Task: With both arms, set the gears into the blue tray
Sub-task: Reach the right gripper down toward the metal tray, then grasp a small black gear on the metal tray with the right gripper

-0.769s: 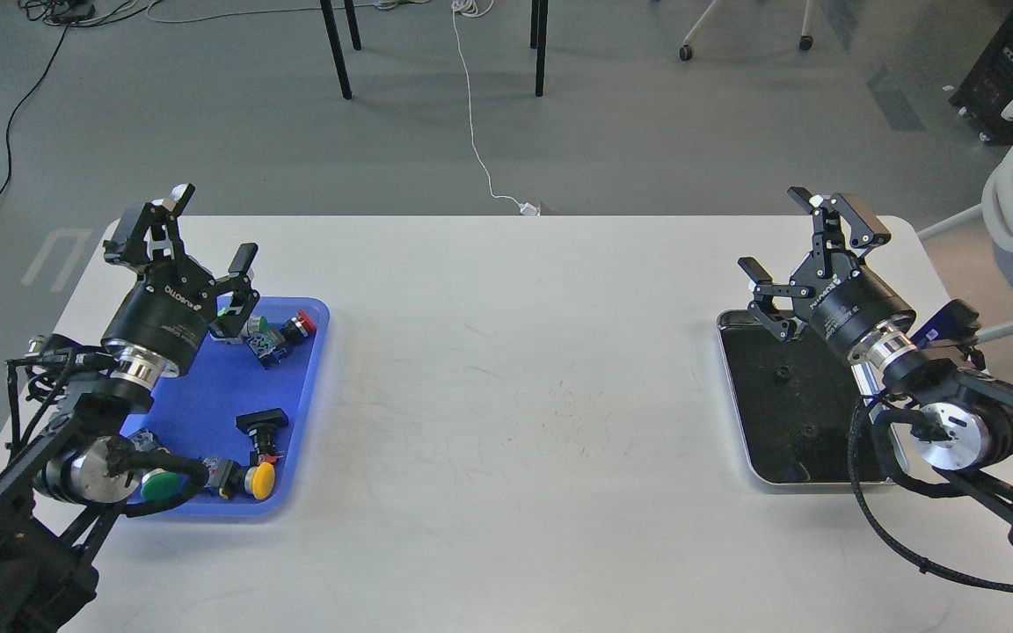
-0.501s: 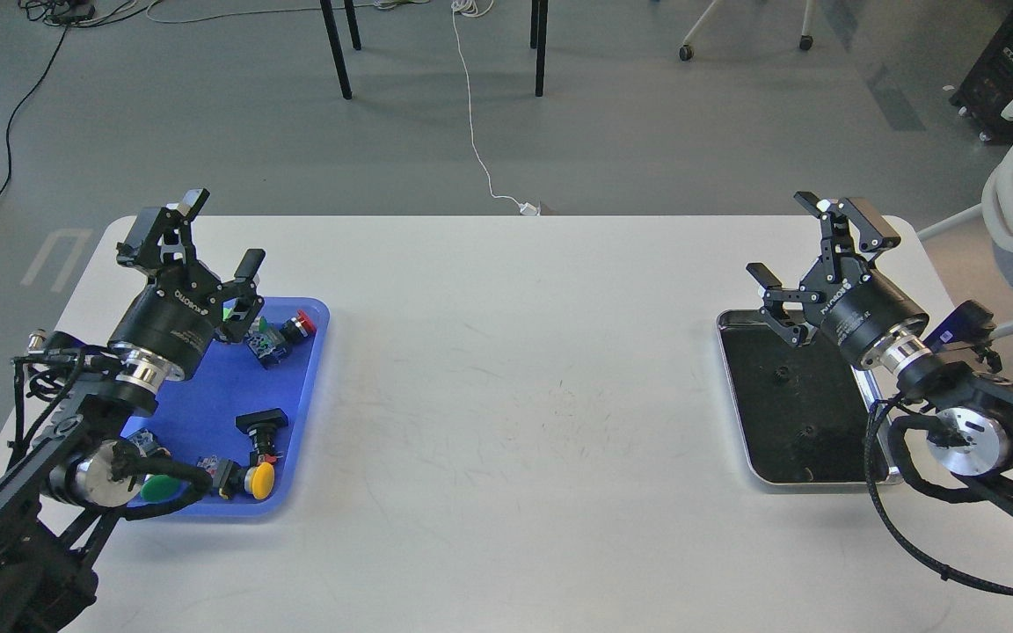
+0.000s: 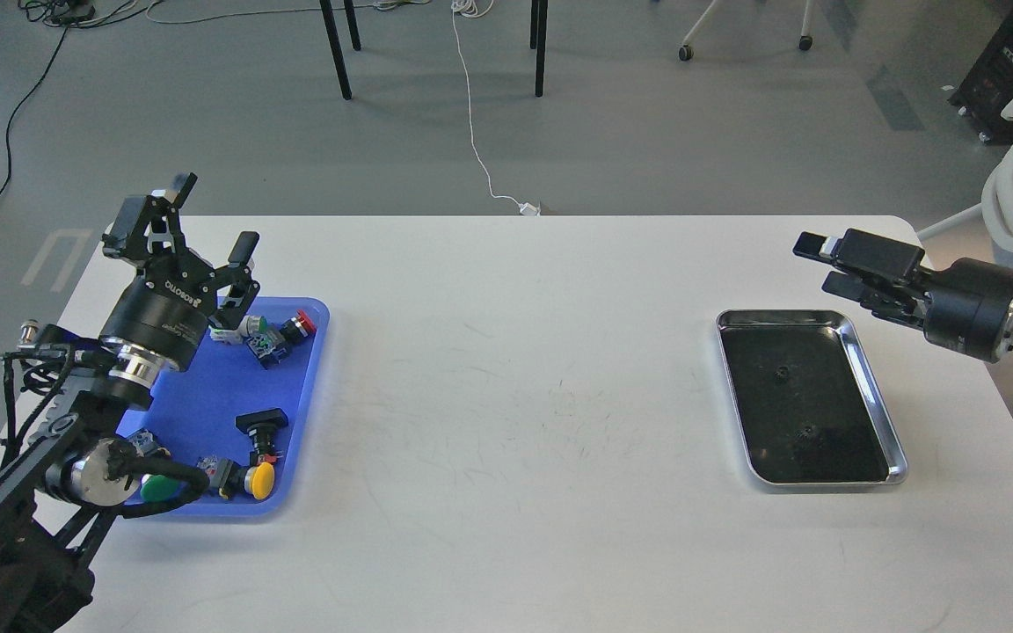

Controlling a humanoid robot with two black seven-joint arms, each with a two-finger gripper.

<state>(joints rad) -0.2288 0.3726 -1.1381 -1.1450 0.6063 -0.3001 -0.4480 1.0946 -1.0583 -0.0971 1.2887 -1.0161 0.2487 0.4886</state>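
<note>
While our two arms hung over opposite ends of the white tabletop (image 3: pixel 506 396), the task's pieces had not yet been touched. Near the left edge lay the blue tray (image 3: pixel 207 387), already carrying several push-button switches (image 3: pixel 265 334) along its far and near rims. Near the right edge lay the silver-rimmed tray (image 3: pixel 876 396) with its black floor, and on that floor sat the gears: one gear (image 3: pixel 783 373) toward the far half and another gear (image 3: pixel 807 431) toward the near half, well apart from each other and both hard to make out against the dark surface. Our left gripper (image 3: pixel 207 220) hovered above the far left corner of the blue tray, fingers spread wide and holding nothing. Our right gripper (image 3: pixel 823 264) reached in from the right edge, level and side-on just beyond the far right corner of the silver-rimmed tray; its fingers were wide open and empty. We judged the step in hand to be the first pick. Doing it well would call for turning the right wrist downward, centring over one gear, descending straight so both tips straddled the disc, and closing gently, since so small a piece on a slick floor might skid away. The left pincer should keep clear of the switches.
</note>
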